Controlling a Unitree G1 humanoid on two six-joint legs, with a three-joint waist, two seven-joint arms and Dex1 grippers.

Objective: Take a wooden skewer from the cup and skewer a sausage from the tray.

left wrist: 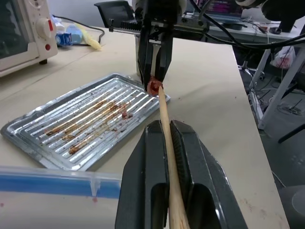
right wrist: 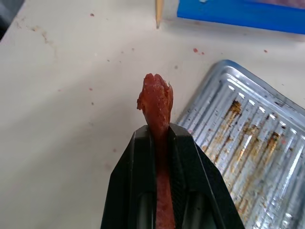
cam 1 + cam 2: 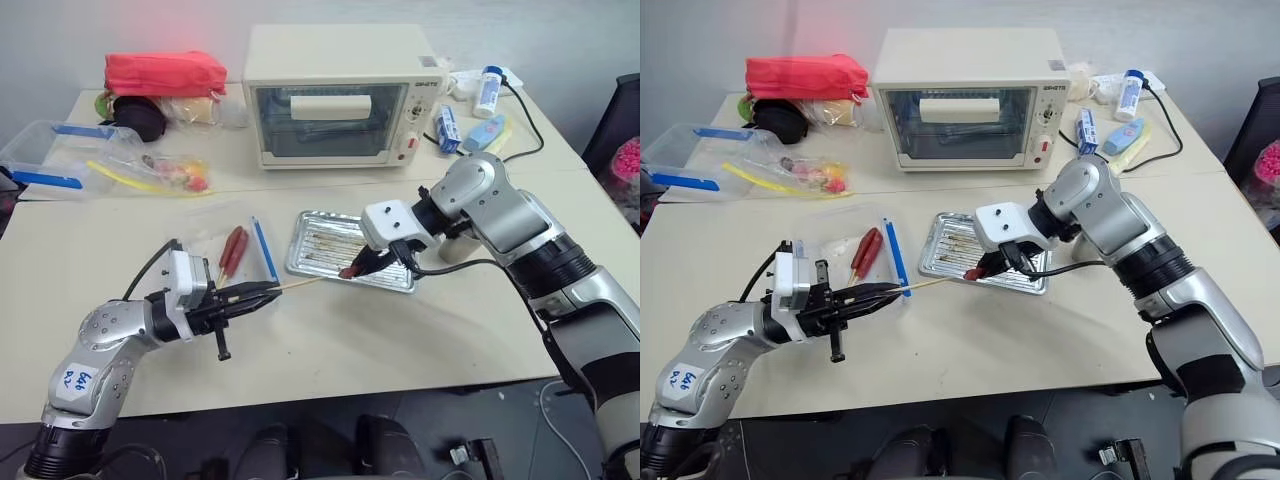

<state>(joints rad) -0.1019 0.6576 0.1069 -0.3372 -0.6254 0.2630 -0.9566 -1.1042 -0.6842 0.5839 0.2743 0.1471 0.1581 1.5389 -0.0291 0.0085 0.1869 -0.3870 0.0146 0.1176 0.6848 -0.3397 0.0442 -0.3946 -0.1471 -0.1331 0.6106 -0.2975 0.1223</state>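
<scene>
light: bright, even overhead; shadows: soft | glare: on tray ribs | blur: close tool fingers

A pale beige worktop spans the frame, made of two slabs meeting along a seam across the middle. At centre lies the ribbed metal tray, grease-streaked. Just left of it sits a clear plastic tray with a blue strip, two red sausages inside. A cream toaster oven stands at upper centre. Upper left holds a clear plastic box, a bag of coloured bits, a black pouch and a red pouch. Upper right shows a white bottle with a blue cap and a black cable.
</scene>
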